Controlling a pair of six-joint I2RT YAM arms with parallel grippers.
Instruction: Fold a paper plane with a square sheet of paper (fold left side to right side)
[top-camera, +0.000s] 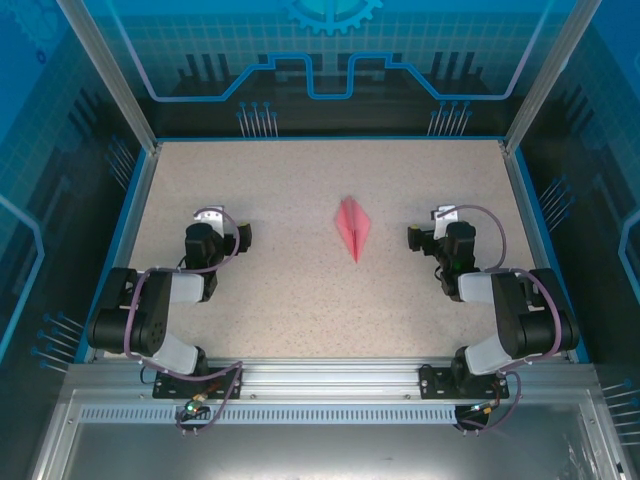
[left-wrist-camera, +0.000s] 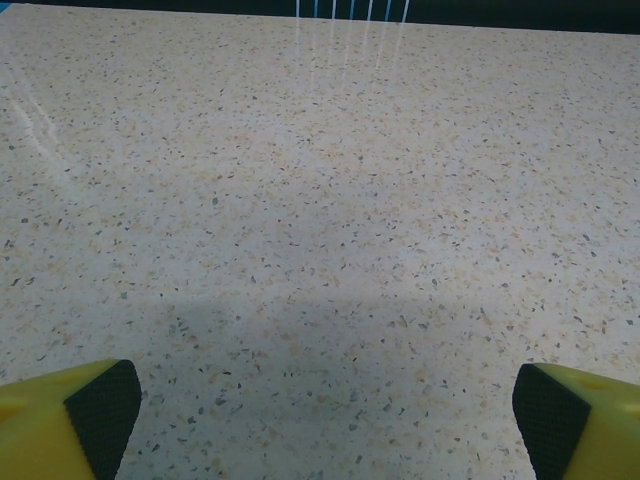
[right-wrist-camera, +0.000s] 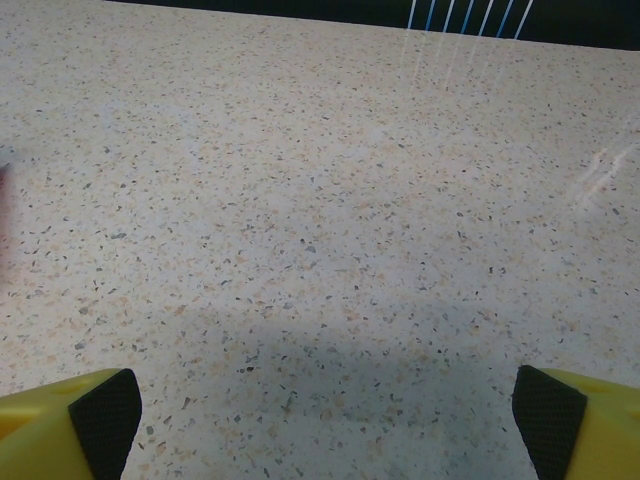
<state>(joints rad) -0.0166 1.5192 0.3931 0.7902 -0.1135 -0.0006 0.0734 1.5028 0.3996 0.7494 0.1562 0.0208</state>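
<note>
At the near edge of the speckled beige stone-look table (top-camera: 300, 310) you have both arm bases bolted to the metal rail (top-camera: 320, 378), with the arms folded low over the surface. Further in, your left gripper (top-camera: 228, 224) rests toward the left edge and your right gripper (top-camera: 428, 224) toward the right edge, both pointing at the far edge. In the left wrist view the left gripper (left-wrist-camera: 325, 415) has its yellow fingers with black pads (left-wrist-camera: 100, 415) spread wide apart, bare tabletop between them and nothing held. The right wrist view gives the same picture: the right gripper (right-wrist-camera: 325, 412) stands wide open, its black pads (right-wrist-camera: 548, 415) at the picture's corners, gripping nothing. Between the two grippers, around the middle of the table and somewhat nearer the right one, lies the salmon-pink paper plane (top-camera: 354, 226), a slim dart with a central ridge, its sharp tip aimed at the near edge, touching neither gripper. Beyond the far edge stands a blue patterned wall panel (top-camera: 330, 60).
</note>
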